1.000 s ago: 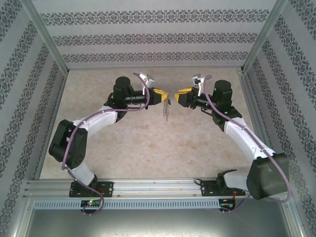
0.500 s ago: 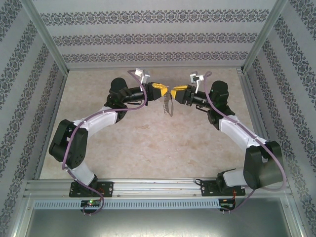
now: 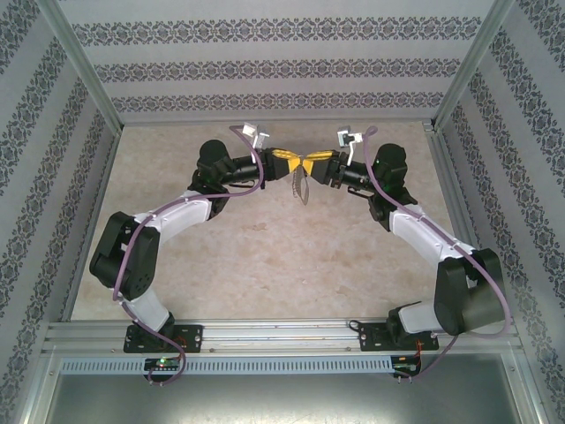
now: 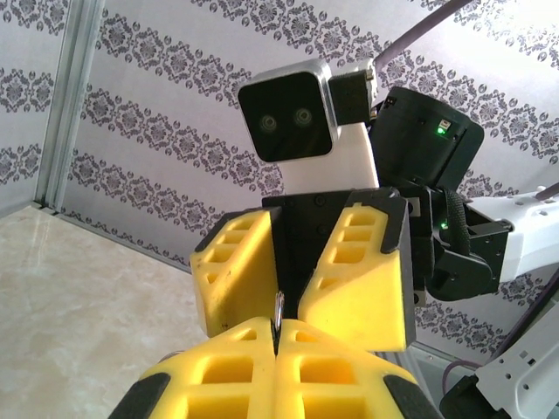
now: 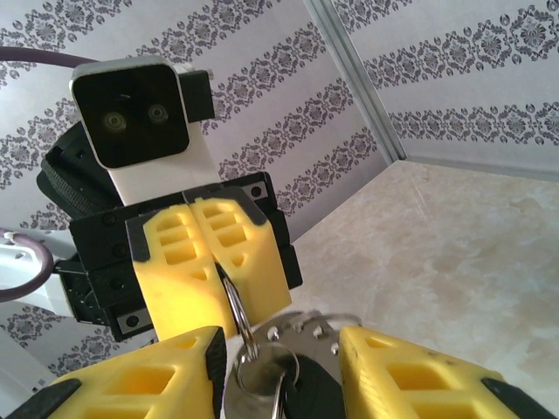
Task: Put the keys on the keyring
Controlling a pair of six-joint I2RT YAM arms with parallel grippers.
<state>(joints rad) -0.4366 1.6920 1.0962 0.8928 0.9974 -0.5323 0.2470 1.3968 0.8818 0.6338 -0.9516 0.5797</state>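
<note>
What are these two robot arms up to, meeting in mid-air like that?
They are passing a grey metal oval keyring, with a small black-headed key by it, from the left gripper to the right. The left gripper is shut on the keyring, holding it above the marbled table so it dangles. The right gripper faces it tip to tip, jaws apart around the key and some silvery chain links. Whether the key is already threaded on cannot be told.

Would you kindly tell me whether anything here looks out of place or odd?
Nothing looks damaged or spilled. The only oddity: the grey metal oval keyring, with a small black-headed key dangling below, hangs in mid-air pinched by the left gripper, not lying on the beige table.
</note>
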